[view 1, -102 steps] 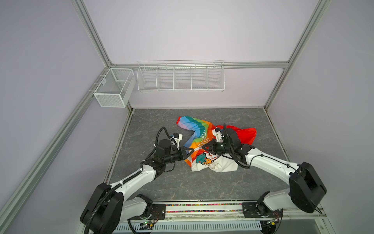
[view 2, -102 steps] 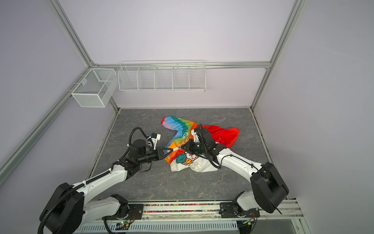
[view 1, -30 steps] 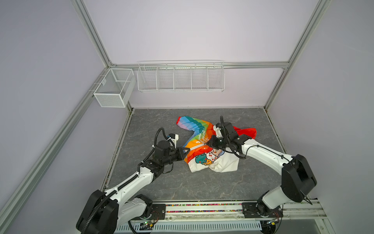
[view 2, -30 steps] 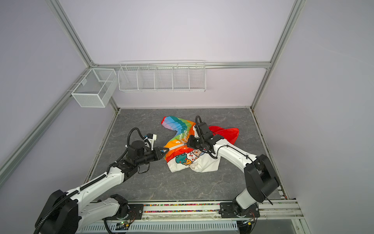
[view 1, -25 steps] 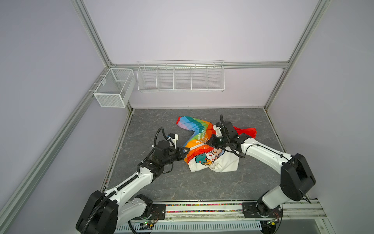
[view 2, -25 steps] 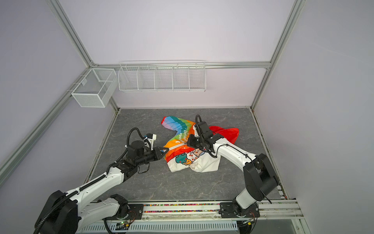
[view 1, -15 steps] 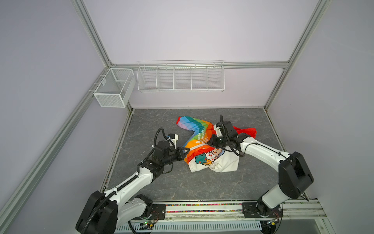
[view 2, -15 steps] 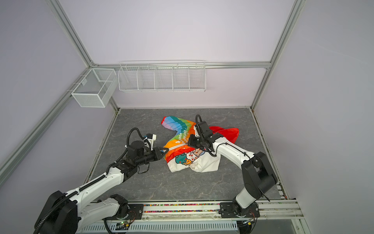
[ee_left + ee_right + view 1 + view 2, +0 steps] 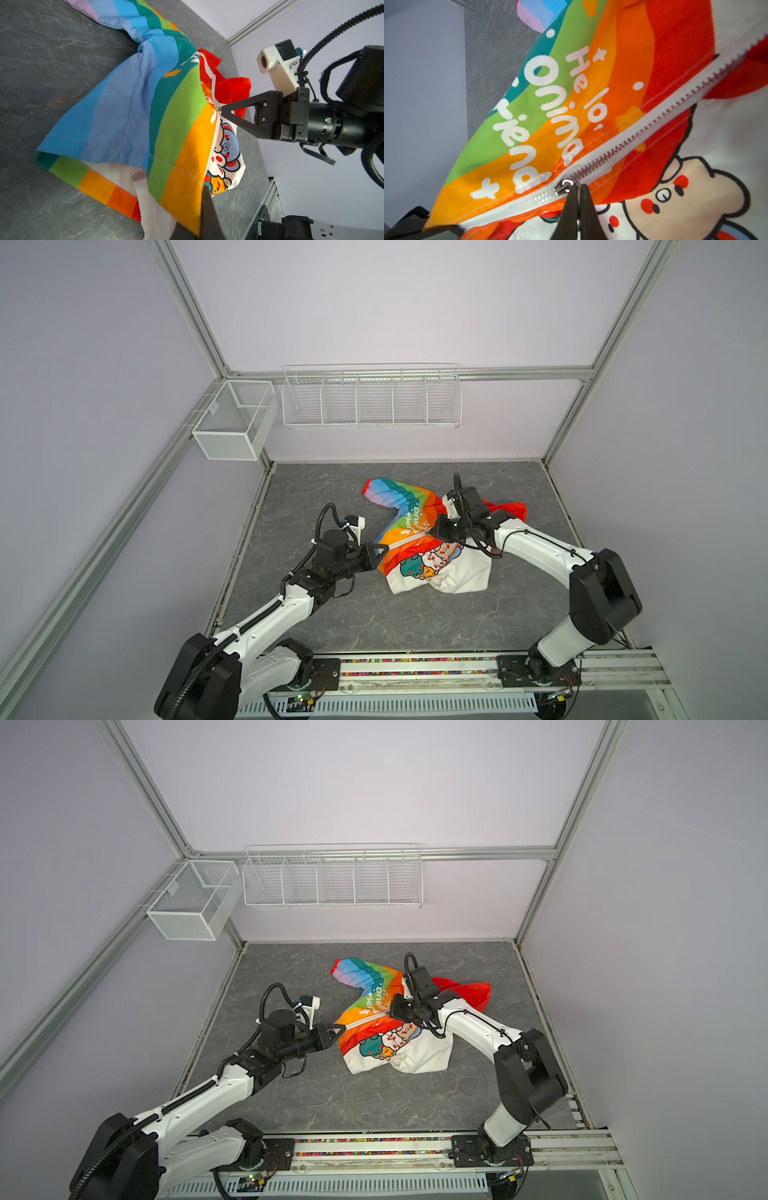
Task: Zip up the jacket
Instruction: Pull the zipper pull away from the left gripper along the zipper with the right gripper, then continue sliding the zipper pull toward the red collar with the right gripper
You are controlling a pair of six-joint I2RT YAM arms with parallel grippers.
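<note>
The rainbow-striped jacket (image 9: 415, 526) (image 9: 370, 1006) lies crumpled mid-table, bear print and white lining toward the front, red hood (image 9: 507, 510) behind the right arm. My left gripper (image 9: 384, 549) (image 9: 341, 1029) is shut on the jacket's orange hem corner at the foot of the zipper (image 9: 199, 207). My right gripper (image 9: 433, 531) (image 9: 390, 1011) (image 9: 578, 187) is shut on the pull of the metal zipper slider (image 9: 562, 189), partway up the white zipper (image 9: 654, 124). Toward the hem the zipper lies joined; beyond the slider a row of teeth shows. The left wrist view shows the right gripper (image 9: 222, 110) at the slider.
A long wire rack (image 9: 372, 396) hangs on the back wall and a mesh basket (image 9: 232, 423) on the left frame. The grey stone-pattern table (image 9: 332, 614) ends at a rail (image 9: 415, 668) in front, where both arm bases sit.
Since the oldest frames the left gripper has drawn the hem slightly leftward and the right arm's elbow has swung inward. Over the last second both grippers stay nearly still.
</note>
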